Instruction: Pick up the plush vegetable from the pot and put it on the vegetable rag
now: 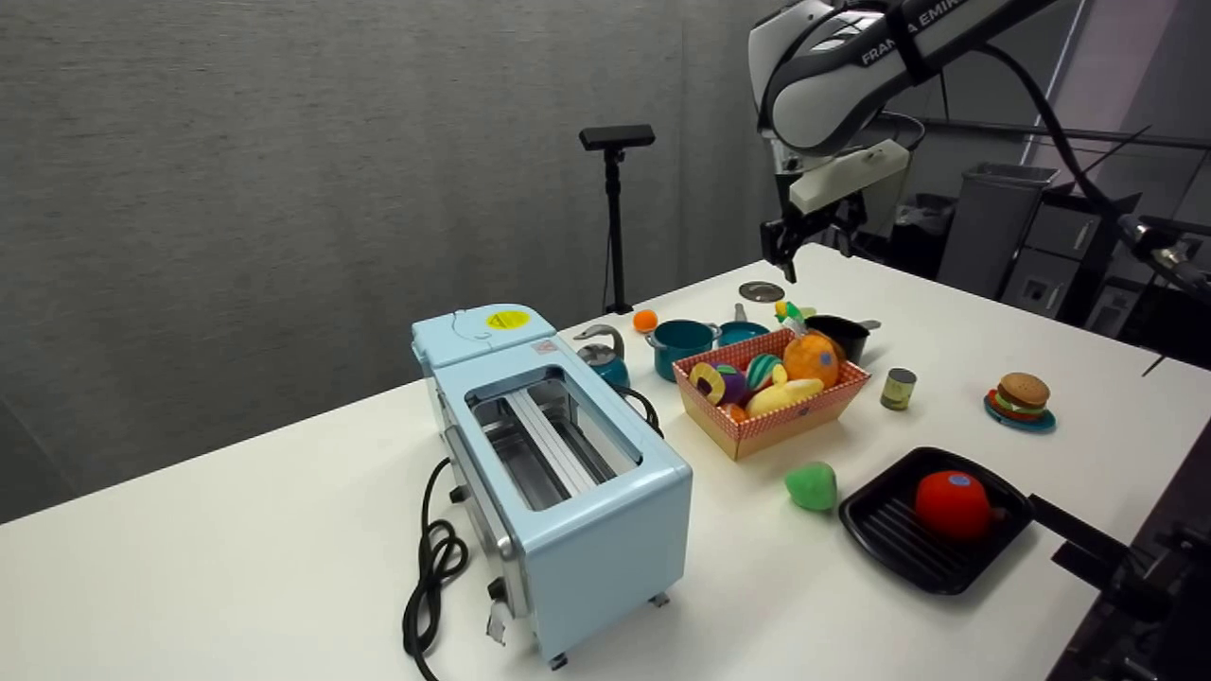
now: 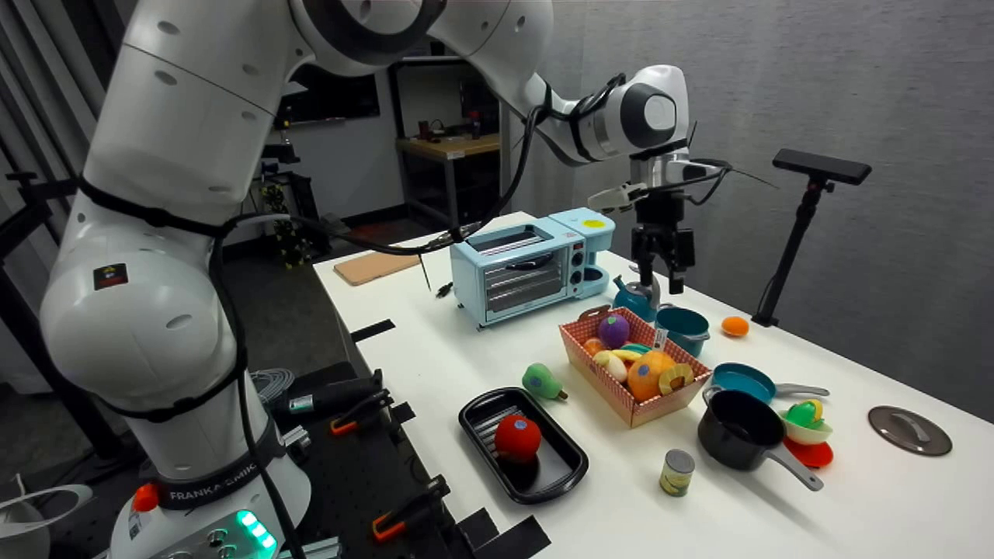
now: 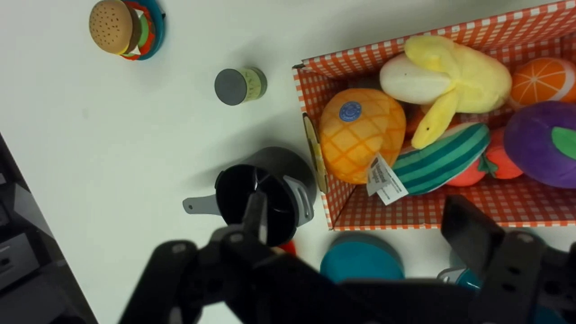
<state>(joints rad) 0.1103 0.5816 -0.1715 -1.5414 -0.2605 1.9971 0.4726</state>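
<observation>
My gripper [image 3: 362, 216] is open and empty, high above the table, with its fingers wide apart in the wrist view. It also shows in both exterior views [image 1: 816, 260] [image 2: 660, 272]. A red plush [image 1: 954, 506] [image 2: 517, 437] lies in the black grill pan [image 1: 885, 544] [image 2: 485, 423]. A black pot [image 1: 837, 336] [image 2: 738, 439] [image 3: 288, 166] stands beside the checked basket [image 1: 804, 426] [image 2: 602, 384] [image 3: 396, 220]; no plush shows in it, though a finger covers part of its opening. The basket holds several plush fruits and vegetables. I see no rag.
A green plush [image 1: 812, 485] [image 2: 542, 380] lies by the grill pan. Near the basket are a teal pot [image 1: 681, 345] [image 2: 682, 330], a teal pan [image 2: 742, 380], a can [image 1: 898, 389], a kettle [image 2: 633, 301] and a blue toaster oven [image 1: 605, 558]. A toy burger [image 1: 1022, 392] stands apart.
</observation>
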